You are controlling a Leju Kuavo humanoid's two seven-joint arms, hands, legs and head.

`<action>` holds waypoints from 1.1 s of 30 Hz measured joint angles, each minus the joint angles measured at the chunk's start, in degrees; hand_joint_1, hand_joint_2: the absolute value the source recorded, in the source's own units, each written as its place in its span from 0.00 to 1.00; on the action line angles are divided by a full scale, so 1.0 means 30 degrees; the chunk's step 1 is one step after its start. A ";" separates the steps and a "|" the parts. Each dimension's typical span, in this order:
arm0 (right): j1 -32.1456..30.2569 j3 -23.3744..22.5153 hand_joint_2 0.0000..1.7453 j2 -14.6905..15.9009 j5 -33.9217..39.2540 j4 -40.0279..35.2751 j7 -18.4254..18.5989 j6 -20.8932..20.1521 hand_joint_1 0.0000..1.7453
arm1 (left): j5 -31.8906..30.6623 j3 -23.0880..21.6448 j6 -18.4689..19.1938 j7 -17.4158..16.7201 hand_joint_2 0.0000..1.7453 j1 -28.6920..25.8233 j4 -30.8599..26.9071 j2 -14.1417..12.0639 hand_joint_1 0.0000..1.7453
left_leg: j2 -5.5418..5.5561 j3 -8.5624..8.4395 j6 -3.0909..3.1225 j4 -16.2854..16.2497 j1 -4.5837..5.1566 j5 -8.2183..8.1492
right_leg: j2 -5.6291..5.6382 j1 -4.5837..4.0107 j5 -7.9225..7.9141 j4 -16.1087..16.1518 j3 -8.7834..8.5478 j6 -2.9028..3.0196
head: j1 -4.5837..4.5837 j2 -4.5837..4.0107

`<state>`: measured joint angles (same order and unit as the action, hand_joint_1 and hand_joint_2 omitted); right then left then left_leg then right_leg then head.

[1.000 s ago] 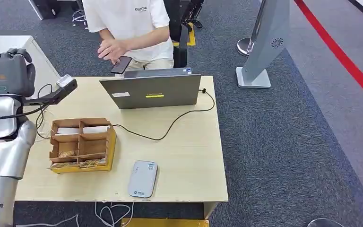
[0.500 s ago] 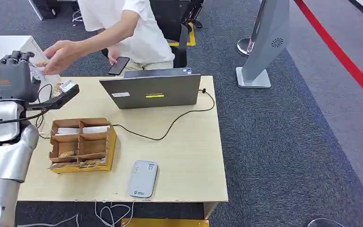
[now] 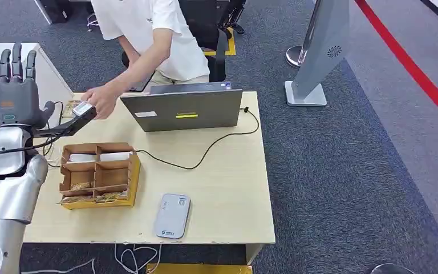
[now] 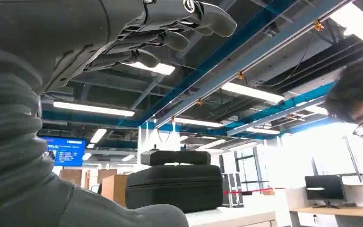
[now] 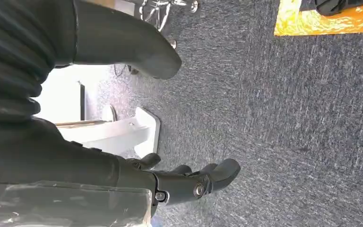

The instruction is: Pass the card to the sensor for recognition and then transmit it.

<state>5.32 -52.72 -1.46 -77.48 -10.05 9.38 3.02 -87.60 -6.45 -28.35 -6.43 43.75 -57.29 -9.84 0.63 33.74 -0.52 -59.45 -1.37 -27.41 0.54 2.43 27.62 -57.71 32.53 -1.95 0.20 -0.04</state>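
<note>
My left hand (image 3: 12, 91) is raised at the table's far left corner, fingers spread and pointing up, with nothing in it. In the left wrist view the same hand (image 4: 137, 33) is bare against the ceiling. A person's hand (image 3: 100, 101) reaches over the table beside a small white-topped device on a black arm (image 3: 74, 116); I cannot make out a card in it. A flat grey card sensor (image 3: 172, 215) lies near the table's front edge. My right hand (image 5: 137, 175) hangs over the carpet, holding nothing, its fingers loosely bent and well apart from the thumb.
A grey laptop (image 3: 182, 108) stands at the back of the wooden table (image 3: 234, 188), its black cable trailing forward. A divided cardboard box (image 3: 97, 174) sits at the left. The person (image 3: 159, 34) leans in from behind the table. A grey floor stand (image 3: 319, 51) is at the right.
My left hand went from curled to fingers spread upward. The person's hand reached to my left hand, then drew back toward the device on the black arm.
</note>
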 joint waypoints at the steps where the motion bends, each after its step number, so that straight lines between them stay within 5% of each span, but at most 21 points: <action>1: 0.0000 0.0000 1.00 0.0000 0.0000 0.0000 0.0000 0.0000 0.00 | 0.0000 0.0007 0.0000 0.0000 1.00 -0.0006 -0.0001 0.0000 0.00 | 0.0000 0.0000 0.0000 0.0000 0.0000 0.0000 | 0.0000 0.0000 0.0000 0.0000 0.0000 0.0000 | 0.0000 0.0000; 7: -0.0001 -0.0029 1.00 0.0000 0.0029 0.0000 0.0043 0.0000 0.00 | 0.0131 0.0102 0.0529 0.0538 1.00 -0.0336 -0.0298 0.0109 0.00 | 0.0000 -0.0004 0.0000 -0.0004 0.0000 0.0000 | -0.0001 0.0001 0.0000 0.0001 0.0001 0.0000 | 0.0000 0.0000; 12: 0.0005 -0.0291 1.00 0.0000 0.0357 0.0000 0.0299 0.0000 0.00 | 0.0429 -0.0101 0.4372 0.0729 1.00 -0.1695 -0.3455 0.0873 0.00 | -0.0003 -0.0001 0.0000 -0.0011 0.0004 -0.0007 | 0.0004 0.0003 0.0000 0.0015 0.0001 -0.0001 | 0.0000 0.0000; 16: -0.0014 -0.0736 1.00 0.0000 0.0692 0.0000 0.0569 0.0000 0.00 | 0.0795 -0.1809 0.7754 -0.0073 1.00 -0.3304 -0.7727 0.1239 0.00 | 0.0000 0.0017 0.0005 -0.0014 0.0005 -0.0013 | -0.0001 0.0004 0.0002 0.0028 0.0005 -0.0003 | -0.0007 0.0000; 24: -0.0019 -0.1501 1.00 0.0000 0.1144 -0.0007 0.0663 0.0066 0.00 | 0.1625 -0.5106 0.8473 -0.0284 1.00 -0.5697 -1.3229 0.1034 0.00 | -0.0011 0.0013 0.0015 -0.0008 0.0003 -0.0023 | 0.0002 0.0002 0.0006 0.0030 0.0009 -0.0006 | 0.0000 0.0000; 33: -0.0023 -0.2141 1.00 0.0000 0.1639 -0.0007 0.0874 0.0313 0.00 | 0.3700 -0.6673 1.0535 -0.0226 1.00 -0.7364 -1.4936 -0.0202 0.00 | -0.0018 0.0010 0.0014 -0.0004 0.0003 -0.0021 | 0.0009 0.0002 0.0005 0.0029 0.0008 -0.0007 | 0.0000 0.0000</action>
<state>5.25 -59.14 -1.46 -72.57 -10.08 12.00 3.96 -76.50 -26.47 3.26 -7.10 21.66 -102.09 -10.44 0.58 33.77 -0.48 -59.46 -1.36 -27.47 0.57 2.44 27.63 -57.63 32.56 -1.97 0.20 -0.04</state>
